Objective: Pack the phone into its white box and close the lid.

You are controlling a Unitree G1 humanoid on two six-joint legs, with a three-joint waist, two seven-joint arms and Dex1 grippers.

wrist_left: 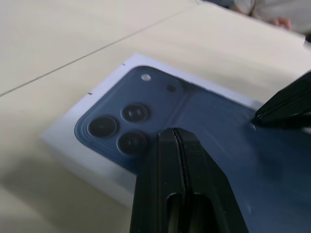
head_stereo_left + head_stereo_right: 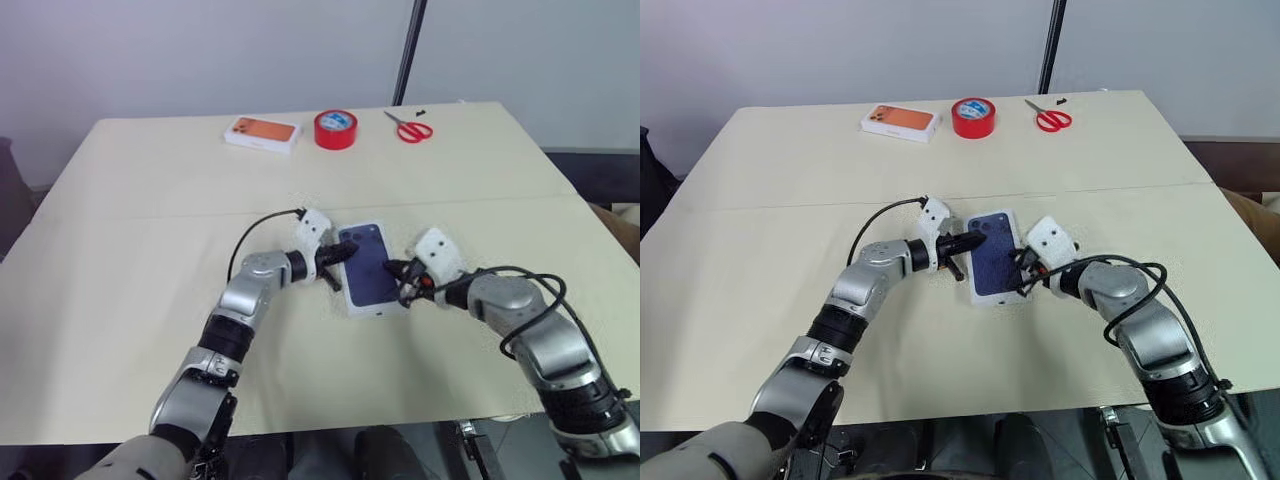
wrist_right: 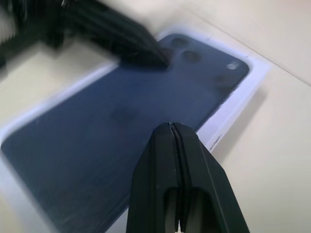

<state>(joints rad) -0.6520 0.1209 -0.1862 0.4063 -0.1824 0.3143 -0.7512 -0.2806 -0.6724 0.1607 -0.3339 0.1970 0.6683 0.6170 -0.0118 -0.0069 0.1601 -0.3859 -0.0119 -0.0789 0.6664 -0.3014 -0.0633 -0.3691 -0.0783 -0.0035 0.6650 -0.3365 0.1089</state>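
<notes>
The lid (image 2: 367,270) lies flat near the middle of the table (image 2: 140,200), its outer face up with the dark blue phone picture and three-lens camera cluster showing inside a white border. Whether the phone and the white box sit beneath it cannot be told, since the lid covers whatever is under it. A short line of dark print runs along the lid's side wall in the right wrist view, too small to read. The left gripper (image 2: 343,255) has its two black fingers pressed tight together, grasping nothing, its tip over the lid's camera-cluster end; whether the tip touches the surface is hard to tell. The right gripper (image 2: 396,269) is likewise clenched on nothing, its tip at the lid's right edge, and in its wrist view the left gripper is smeared by blur. Far beyond the lid, by the table's back edge, stand a white box with orange top (image 2: 262,133), a red tape roll (image 2: 335,129) to its right, and red scissors (image 2: 409,128) further right; any lettering on these is too small to make out. Beyond the lid from the left wrist, a person's hand (image 1: 282,21) is cut off at the frame edge.
</notes>
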